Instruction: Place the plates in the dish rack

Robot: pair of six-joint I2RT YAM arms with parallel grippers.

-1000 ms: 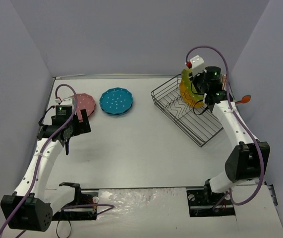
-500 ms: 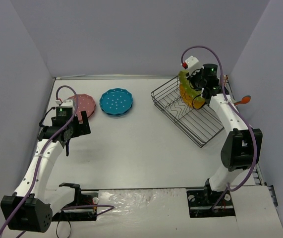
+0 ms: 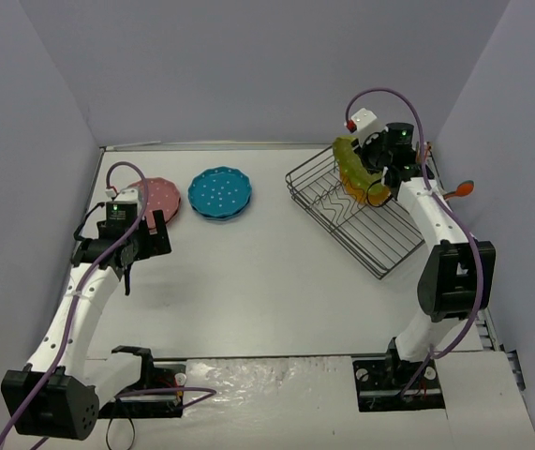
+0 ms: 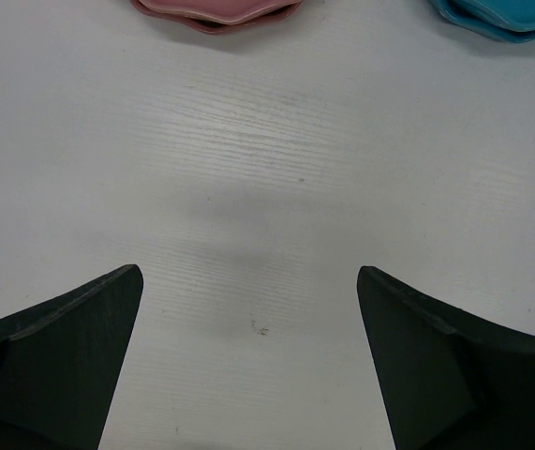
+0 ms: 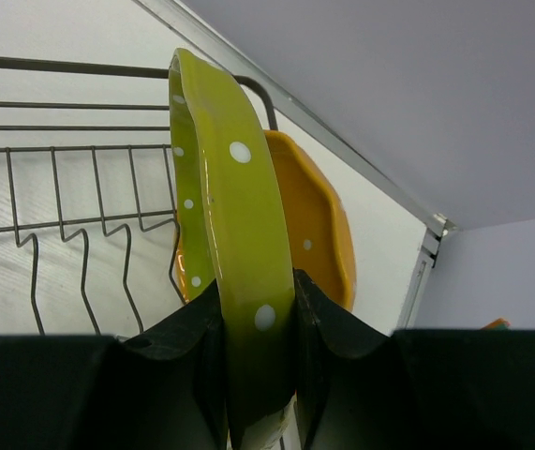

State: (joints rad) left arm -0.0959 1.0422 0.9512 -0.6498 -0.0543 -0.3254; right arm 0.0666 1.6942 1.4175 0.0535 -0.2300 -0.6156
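My right gripper [image 5: 260,309] is shut on the rim of a yellow-green dotted plate [image 5: 225,206], held on edge over the far end of the dark wire dish rack [image 3: 361,220]; the plate also shows in the top view [image 3: 353,164]. An orange plate [image 5: 319,220] stands upright in the rack just behind it. A pink plate [image 3: 159,197] and a blue plate [image 3: 220,192] lie flat on the table at the back left. My left gripper [image 4: 248,309] is open and empty, hovering over bare table just in front of the pink plate [image 4: 215,11].
The rack's wavy wire dividers [image 5: 70,244] stand free to the left of the held plate. A small orange-red object [image 3: 464,187] sits by the right wall. Purple walls close in the table on three sides.
My right gripper has swung the yellow-green plate slightly left and tilted it over the rack's far end. The left arm has not moved.
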